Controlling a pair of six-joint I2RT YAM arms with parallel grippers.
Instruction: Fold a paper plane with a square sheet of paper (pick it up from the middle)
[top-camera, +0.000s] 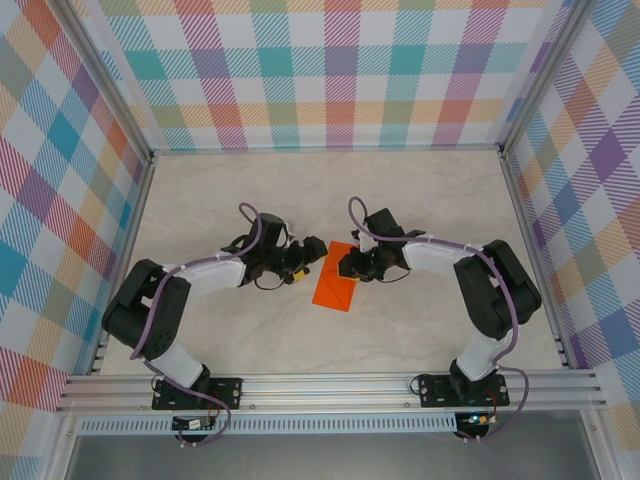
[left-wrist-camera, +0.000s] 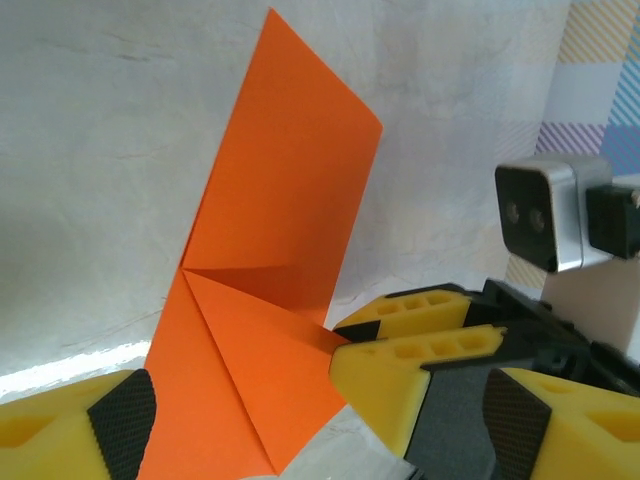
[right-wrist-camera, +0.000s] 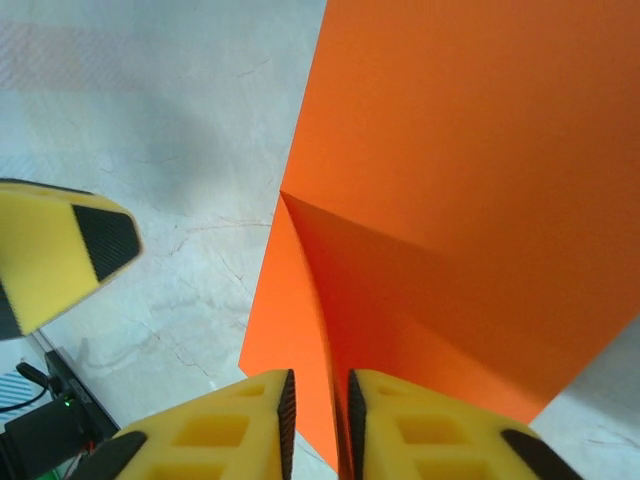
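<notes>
As it seems, right hand (right-wrist-camera: 318, 405) is closing on folded paper (right-wrist-camera: 470, 180).

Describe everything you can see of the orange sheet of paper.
The sheet of paper is thin, plain bright orange, a folded shape rather than a square: one end is turned in as triangular flaps with sharp creases. It lies on the pale marbled table, midway between the two arms. The right claw is closing on one edge, jaws not yet together on it. The left claw stands open at its opposite side, not gripping it.
</notes>
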